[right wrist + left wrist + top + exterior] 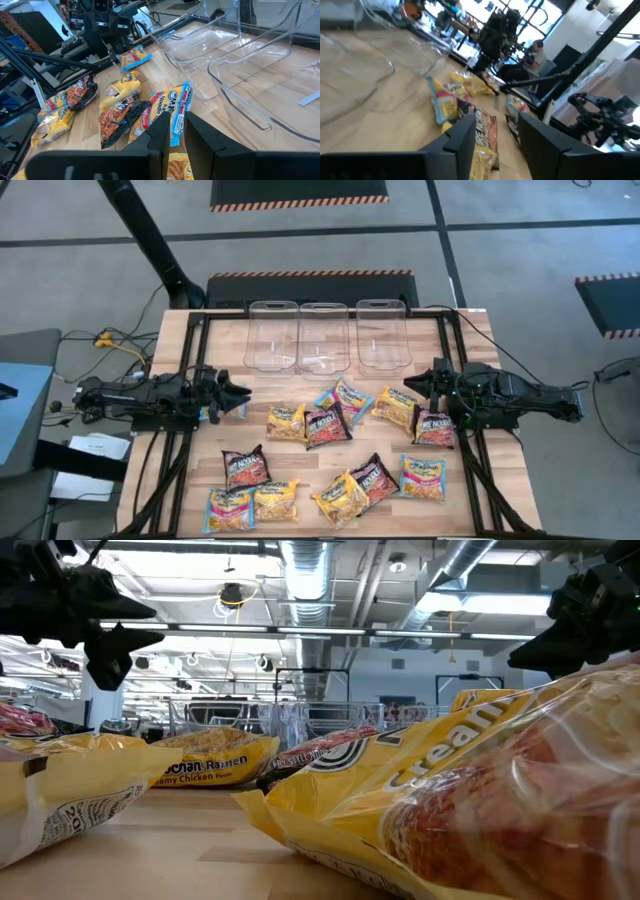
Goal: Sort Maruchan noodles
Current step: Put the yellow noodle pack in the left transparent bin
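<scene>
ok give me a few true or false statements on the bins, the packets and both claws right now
1. Three clear bins stand in a row at the table's far edge. True.
2. The bins already hold packets. False: all three look empty.
3. The left claw is shut on a packet. False: it is open, holding nothing.
4. The right claw is open, near a yellow packet. True.
5. The Maruchan noodles lie loose on the wooden table. True.
</scene>
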Action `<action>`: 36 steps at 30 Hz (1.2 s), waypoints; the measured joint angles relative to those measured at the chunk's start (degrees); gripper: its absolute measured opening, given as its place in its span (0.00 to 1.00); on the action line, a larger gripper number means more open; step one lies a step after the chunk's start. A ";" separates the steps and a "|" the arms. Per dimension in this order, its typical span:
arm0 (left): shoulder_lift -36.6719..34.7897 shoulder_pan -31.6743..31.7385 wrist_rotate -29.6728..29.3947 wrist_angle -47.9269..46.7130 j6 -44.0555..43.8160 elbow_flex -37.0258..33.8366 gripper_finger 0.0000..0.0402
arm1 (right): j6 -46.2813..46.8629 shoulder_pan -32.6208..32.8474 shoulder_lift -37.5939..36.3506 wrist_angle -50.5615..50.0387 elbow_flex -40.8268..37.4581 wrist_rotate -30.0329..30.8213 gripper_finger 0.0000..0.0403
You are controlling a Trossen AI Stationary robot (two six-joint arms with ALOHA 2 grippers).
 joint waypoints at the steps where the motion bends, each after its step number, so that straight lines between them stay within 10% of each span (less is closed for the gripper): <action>1: 0.01 0.00 0.81 -0.12 -0.16 0.00 0.39 | 0.00 0.01 0.01 -0.01 0.00 -0.01 0.20; 12: 0.01 0.00 5.64 2.22 -5.59 0.00 0.75 | 0.00 0.00 0.00 0.00 0.00 0.00 0.20; 36: 16.52 0.00 5.55 3.20 10.62 19.05 0.66 | 0.00 0.01 0.01 0.00 0.00 0.00 0.20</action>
